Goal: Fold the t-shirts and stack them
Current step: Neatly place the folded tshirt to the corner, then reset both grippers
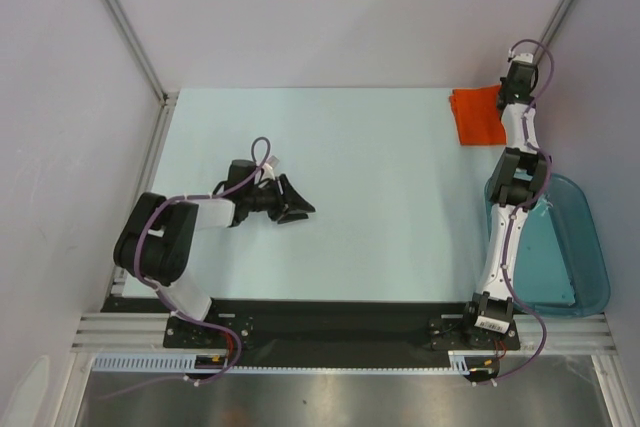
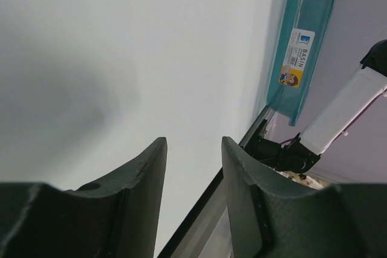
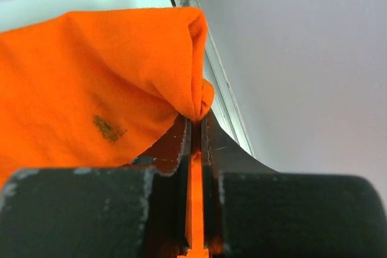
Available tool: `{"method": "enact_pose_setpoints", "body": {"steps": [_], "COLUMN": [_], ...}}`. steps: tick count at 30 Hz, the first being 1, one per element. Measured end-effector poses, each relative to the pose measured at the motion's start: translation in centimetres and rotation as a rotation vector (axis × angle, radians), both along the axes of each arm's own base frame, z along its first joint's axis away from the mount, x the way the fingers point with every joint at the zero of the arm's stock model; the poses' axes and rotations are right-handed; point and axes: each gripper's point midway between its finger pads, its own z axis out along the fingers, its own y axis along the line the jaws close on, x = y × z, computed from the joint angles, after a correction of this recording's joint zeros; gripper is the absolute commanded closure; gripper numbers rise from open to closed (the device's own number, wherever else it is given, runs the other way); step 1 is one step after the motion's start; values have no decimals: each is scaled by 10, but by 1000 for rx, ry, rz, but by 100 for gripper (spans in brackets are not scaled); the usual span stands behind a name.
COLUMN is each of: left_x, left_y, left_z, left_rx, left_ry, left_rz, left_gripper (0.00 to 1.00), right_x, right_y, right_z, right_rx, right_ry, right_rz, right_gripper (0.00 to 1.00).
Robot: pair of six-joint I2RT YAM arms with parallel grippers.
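Observation:
A bright orange t-shirt lies folded small at the far right corner of the table. In the right wrist view the t-shirt fills the left half, with a dark speck on its cloth. My right gripper is shut on a fold of its edge, and orange cloth shows between the fingers. That gripper reaches to the far right, beside the back wall. My left gripper hovers over the bare middle-left of the table, far from the shirt. Its fingers stand apart with nothing between them.
A translucent teal plastic bin sits at the right edge of the table, beside the right arm; its labelled side shows in the left wrist view. Walls close the table on the left, back and right. A black strip runs along the near edge.

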Motion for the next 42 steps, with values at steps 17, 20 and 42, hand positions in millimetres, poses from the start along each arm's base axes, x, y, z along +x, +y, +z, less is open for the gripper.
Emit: {"method": "enact_pose_setpoints", "body": {"steps": [17,20,42], "left_x": [-11,-24,-114], "left_y": [-3,-10,36], "left_z": [28,51,95], "left_rx": [5,-14,-261], "left_ry": [-35,-102,-368], "left_rz": [-26,-48,265], "left_gripper": [41,37,3], "right_x": [-25,-37,-401], "right_y": [33,83,403], "right_z": [33,66,28], "right_rx": [102,190,1205], "right_ry": [2,-10,103], "right_rz": [-105,-59,327], "right_gripper": [13,6,0]}}
